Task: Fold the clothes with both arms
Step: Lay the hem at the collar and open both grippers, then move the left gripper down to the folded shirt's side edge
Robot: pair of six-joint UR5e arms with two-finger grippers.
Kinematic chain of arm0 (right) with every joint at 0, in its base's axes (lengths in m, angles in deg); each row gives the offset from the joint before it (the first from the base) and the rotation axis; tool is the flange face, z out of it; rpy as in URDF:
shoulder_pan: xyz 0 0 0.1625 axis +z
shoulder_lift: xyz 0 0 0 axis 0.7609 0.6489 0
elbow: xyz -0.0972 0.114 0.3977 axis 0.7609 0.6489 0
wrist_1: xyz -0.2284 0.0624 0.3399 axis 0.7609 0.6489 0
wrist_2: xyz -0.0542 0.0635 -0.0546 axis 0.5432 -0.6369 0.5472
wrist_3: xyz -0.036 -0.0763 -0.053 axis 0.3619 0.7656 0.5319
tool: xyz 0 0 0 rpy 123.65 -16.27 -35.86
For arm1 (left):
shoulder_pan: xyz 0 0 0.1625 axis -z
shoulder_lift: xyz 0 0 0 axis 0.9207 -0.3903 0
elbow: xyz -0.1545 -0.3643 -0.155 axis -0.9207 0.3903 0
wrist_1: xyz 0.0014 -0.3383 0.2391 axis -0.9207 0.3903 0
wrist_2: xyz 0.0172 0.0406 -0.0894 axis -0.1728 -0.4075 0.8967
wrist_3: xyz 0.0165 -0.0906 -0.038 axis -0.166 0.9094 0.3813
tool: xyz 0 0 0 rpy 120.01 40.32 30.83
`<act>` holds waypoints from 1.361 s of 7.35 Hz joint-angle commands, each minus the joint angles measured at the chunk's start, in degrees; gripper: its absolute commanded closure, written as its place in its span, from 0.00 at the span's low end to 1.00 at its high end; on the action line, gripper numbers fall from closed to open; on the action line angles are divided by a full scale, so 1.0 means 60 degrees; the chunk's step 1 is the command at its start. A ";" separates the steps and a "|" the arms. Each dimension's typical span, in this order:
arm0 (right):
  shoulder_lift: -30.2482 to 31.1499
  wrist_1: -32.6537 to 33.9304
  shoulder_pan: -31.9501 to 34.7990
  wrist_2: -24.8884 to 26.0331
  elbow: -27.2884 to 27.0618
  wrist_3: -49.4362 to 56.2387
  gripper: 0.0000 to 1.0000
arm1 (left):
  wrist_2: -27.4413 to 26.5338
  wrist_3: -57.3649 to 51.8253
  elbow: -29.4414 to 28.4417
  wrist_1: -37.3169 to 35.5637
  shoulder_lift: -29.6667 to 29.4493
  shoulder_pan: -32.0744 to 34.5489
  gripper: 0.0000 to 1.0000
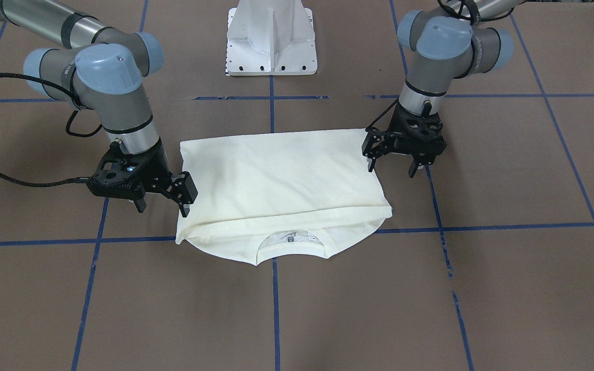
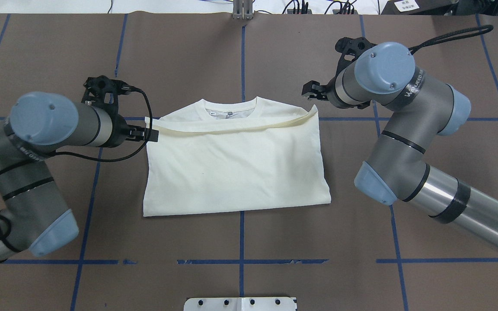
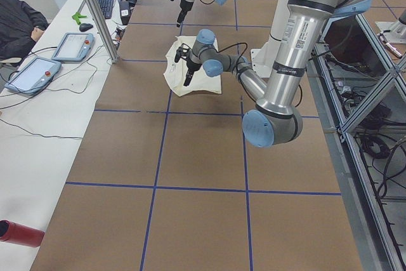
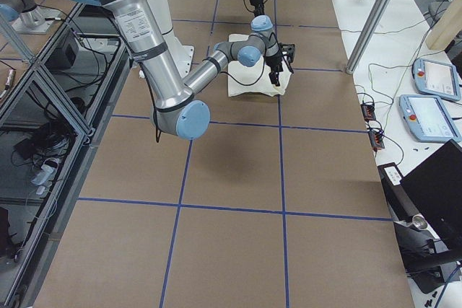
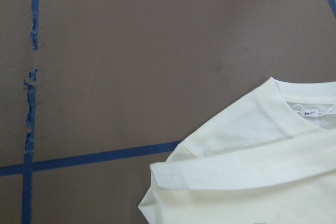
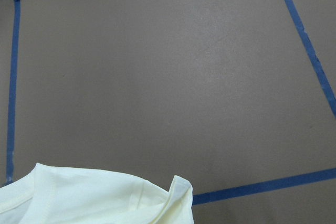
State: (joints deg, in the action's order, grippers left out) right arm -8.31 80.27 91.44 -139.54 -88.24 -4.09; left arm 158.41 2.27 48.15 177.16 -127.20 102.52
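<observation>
T-shirt (image 1: pixel 281 180) folded between left hand (image 1: pixel 391 171) and right hand (image 1: pixel 163 210); both splayed, gripping nothing, seemingly just beside its edges.

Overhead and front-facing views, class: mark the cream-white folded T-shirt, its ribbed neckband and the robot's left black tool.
cream-white folded T-shirt (image 2: pixel 236 172): overhead view, middle of top layer.
ribbed neckband (image 2: pixel 231 106): overhead view, centre of its curve.
left black tool (image 1: pixel 391 169): front-facing view, midway between its fingertips.
</observation>
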 commanded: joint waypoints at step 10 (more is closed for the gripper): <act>0.0167 -0.0008 0.0063 -0.0076 -0.0193 0.0153 0.00 | -0.1515 0.3028 0.0198 0.1926 0.1419 -0.2838 0.48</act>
State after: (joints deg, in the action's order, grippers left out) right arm -7.31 80.23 91.82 -140.07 -89.41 -3.17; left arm 149.78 20.43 49.34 188.79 -118.71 85.99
